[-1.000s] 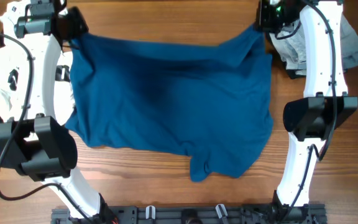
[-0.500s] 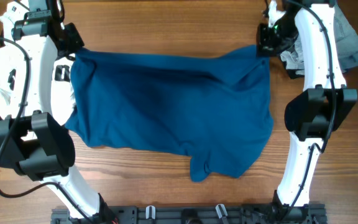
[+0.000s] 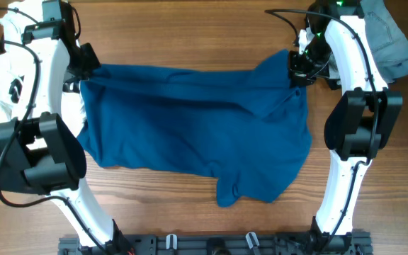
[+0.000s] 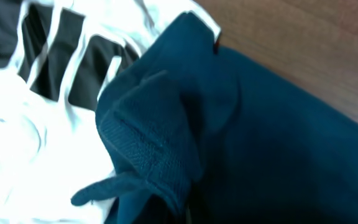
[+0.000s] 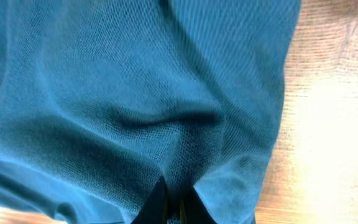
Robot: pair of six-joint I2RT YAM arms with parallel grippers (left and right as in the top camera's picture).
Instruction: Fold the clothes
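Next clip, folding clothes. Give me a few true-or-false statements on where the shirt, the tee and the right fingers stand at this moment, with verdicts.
1. The teal-blue shirt lies spread over the wooden table. True.
2. The right fingers are shut on a far corner of the shirt. True.
3. The white tee lies on the middle of the shirt. False: it lies at the shirt's left edge, beside the left arm.
4. The shirt is folded into a small neat square. False: it is spread wide, and its near edge is rumpled.
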